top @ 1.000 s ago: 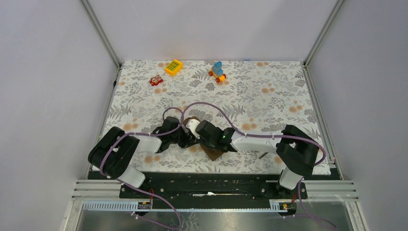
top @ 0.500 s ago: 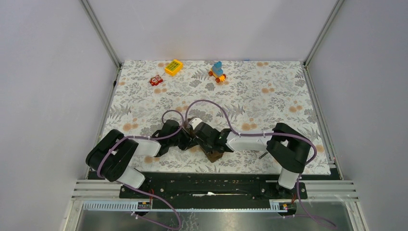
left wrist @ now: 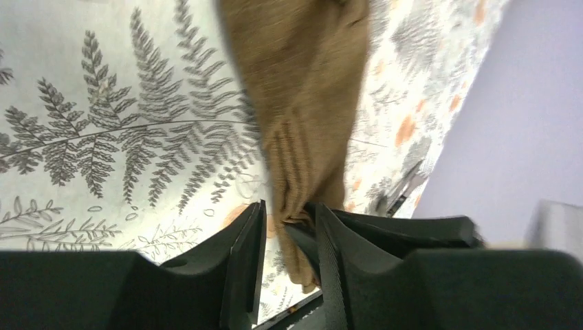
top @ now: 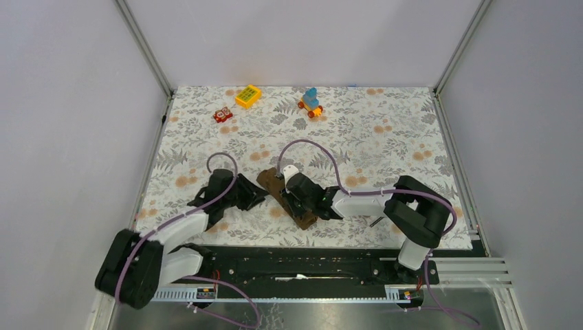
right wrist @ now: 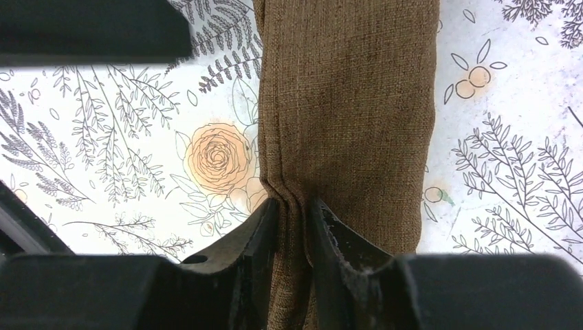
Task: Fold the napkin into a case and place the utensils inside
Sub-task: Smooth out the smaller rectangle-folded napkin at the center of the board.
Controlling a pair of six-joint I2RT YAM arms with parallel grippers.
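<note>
Low in the middle of the top view, the napkin lies on the table as a narrow brown strip, slanting from upper left to lower right across the floral tablecloth.

Judged from this, the folding step is still under way: the cloth is down to case width and nothing is in it yet.

- **Left tool:** The left tool stands narrow at the strip's edge. A sliver of tablecloth shows between one finger and the puckered cloth, so it looks slack, not gripping.
- **Right tool:** The right tool straddles a raised crease along the strip's left edge in its wrist view, jaws narrow. I cannot tell whether it pinches that ridge or has let go.

The next move likely calls for the left tool to close on the napkin's upper end while the right stays in place on the cloth. One should later fetch a utensil while the other holds the pouch mouth.

**Count:**
- one napkin and two tools
- three toys near the top edge: a yellow block, a red toy and a blue-and-orange toy
- one thin dark stick at the lower right, probably a utensil
- no spoon in view
</note>
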